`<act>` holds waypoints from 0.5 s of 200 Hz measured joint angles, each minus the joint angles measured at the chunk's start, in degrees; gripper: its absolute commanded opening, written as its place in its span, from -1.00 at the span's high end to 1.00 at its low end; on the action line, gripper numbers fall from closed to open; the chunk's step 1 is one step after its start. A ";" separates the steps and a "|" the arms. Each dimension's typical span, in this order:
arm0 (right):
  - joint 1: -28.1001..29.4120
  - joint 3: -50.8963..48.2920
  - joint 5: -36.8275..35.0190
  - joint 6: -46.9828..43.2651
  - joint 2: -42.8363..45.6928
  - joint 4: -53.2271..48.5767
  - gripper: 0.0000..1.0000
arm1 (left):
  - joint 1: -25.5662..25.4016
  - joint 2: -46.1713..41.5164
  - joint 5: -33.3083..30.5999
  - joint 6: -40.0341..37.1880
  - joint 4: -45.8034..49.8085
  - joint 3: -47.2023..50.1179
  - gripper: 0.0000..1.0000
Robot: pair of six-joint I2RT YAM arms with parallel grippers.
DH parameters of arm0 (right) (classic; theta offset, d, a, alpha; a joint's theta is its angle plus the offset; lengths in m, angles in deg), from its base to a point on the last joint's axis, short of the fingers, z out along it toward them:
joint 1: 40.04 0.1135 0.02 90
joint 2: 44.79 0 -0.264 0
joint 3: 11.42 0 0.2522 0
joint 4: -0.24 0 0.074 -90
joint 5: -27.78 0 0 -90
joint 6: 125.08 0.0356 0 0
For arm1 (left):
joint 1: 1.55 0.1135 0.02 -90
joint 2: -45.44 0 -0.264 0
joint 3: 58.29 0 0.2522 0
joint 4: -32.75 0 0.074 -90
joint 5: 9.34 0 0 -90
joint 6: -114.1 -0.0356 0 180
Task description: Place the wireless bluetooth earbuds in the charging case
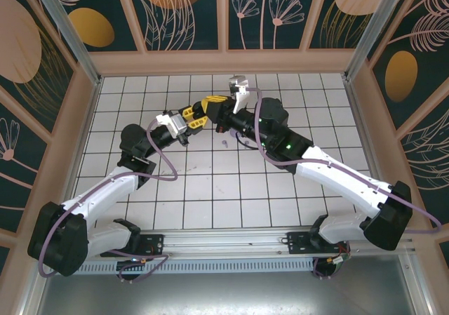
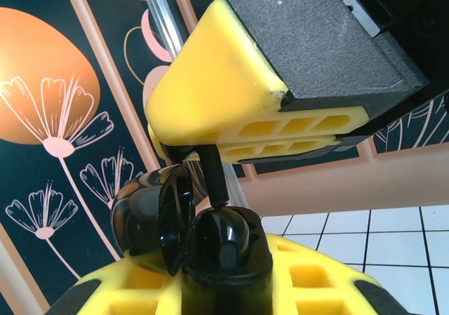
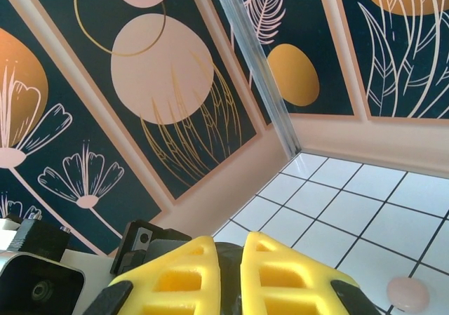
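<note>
Raised above the tiled floor [image 3: 365,217], the two arms meet tip to tip. The left gripper [image 2: 210,280] is clamped on the black charging case [image 2: 224,241], whose lid [image 2: 174,220] stands swung open to one side. The right gripper [image 2: 184,149] has its yellow fingers pressed together on the thin stem of a black earbud [image 2: 215,178] (stem upward, its lower end at the case's open top). A small pale pink piece [image 3: 408,294] lies on the tiles, perhaps another earbud, though it is too blurred to say.
</note>
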 measured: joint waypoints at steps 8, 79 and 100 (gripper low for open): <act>0.02 -0.26 0.13 0.24 0.00 0.26 0.78 | 0.02 0.00 0.00 0.00 0.17 0.00 1.00; 0.09 -1.44 0.31 1.27 0.02 1.07 0.82 | 0.02 0.00 -0.42 0.46 1.42 0.00 1.00; 0.09 -1.51 0.31 1.31 0.02 1.25 0.82 | 0.02 0.00 -0.48 0.48 1.42 0.00 1.00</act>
